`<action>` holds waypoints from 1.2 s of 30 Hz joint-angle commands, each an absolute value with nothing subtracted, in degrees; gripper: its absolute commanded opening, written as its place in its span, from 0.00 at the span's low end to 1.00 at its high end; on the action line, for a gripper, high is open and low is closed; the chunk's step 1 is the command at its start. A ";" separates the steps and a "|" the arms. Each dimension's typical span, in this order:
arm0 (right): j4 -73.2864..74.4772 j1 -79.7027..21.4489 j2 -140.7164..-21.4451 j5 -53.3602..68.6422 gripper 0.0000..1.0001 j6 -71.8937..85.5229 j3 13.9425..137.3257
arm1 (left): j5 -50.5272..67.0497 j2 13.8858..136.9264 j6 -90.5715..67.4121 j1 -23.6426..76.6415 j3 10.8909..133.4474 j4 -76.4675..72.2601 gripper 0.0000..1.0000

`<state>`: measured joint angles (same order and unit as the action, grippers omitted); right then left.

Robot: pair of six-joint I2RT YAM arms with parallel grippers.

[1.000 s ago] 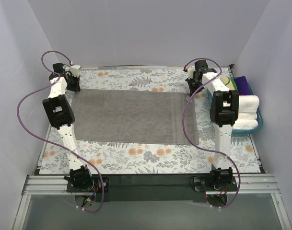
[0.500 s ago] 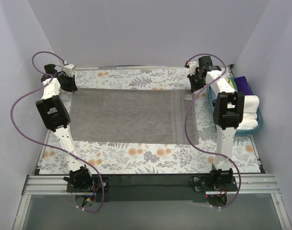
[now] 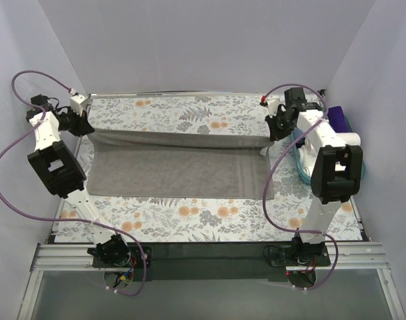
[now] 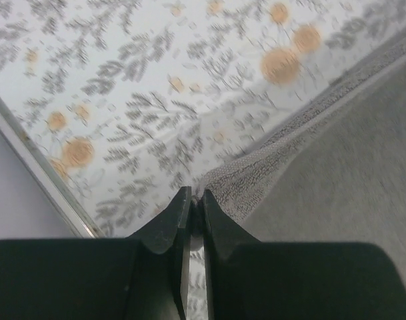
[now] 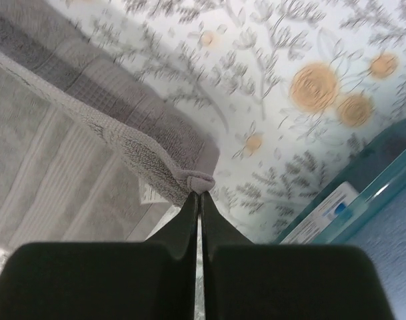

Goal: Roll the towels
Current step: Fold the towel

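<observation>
Over the floral covering (image 3: 176,112), left gripper (image 4: 195,202) and right gripper (image 5: 199,195) clamp the towel (image 3: 183,172) by its far corners, edge held raised, apparently for folding.

My table is boxed in by plain pale lilac walls: a back wall (image 3: 209,47), a left wall (image 3: 19,73) and a right wall (image 3: 383,73). A white floral-print covering (image 3: 189,217) with orange blooms lies over the top. A dark board (image 3: 209,250) and aluminium rails (image 3: 63,257) edge my near side. The light is soft and even.
</observation>
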<state>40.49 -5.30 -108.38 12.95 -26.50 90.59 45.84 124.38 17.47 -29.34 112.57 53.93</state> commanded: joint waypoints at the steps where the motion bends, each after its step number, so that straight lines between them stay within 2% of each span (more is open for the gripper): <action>1: 42.27 -4.66 -100.83 12.83 0.01 -30.32 84.65 | 48.08 117.61 32.23 -32.60 107.76 65.37 0.00; 4: 43.24 -4.57 -96.70 12.92 0.01 -31.99 78.77 | 45.20 114.53 41.18 -33.92 102.94 72.13 0.00; 8: 43.94 -4.57 -93.52 12.04 0.01 -34.27 71.56 | 38.86 111.01 47.02 -35.07 93.80 74.09 0.00; 14: 43.68 -4.66 -95.09 12.47 0.01 -33.75 65.39 | 31.92 107.67 43.88 -35.24 79.48 64.09 0.00; 16: 43.77 -4.75 -96.76 13.09 0.01 -33.40 65.13 | 30.85 108.10 41.94 -35.07 78.14 60.92 0.00; 23: 43.86 -4.75 -98.35 12.48 0.01 -32.70 66.79 | 29.09 109.60 36.65 -35.16 78.84 57.13 0.00; 32: 51.23 -4.75 -92.82 14.15 0.01 -33.66 73.03 | 31.99 108.72 37.35 -35.16 88.58 65.29 0.00; 36: 53.52 -4.83 -89.48 15.03 0.01 -34.28 71.81 | 31.29 108.11 39.20 -35.51 91.49 68.99 0.00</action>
<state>48.49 -5.23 -93.54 15.22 -33.01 70.78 32.42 111.26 36.71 -34.74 88.44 66.87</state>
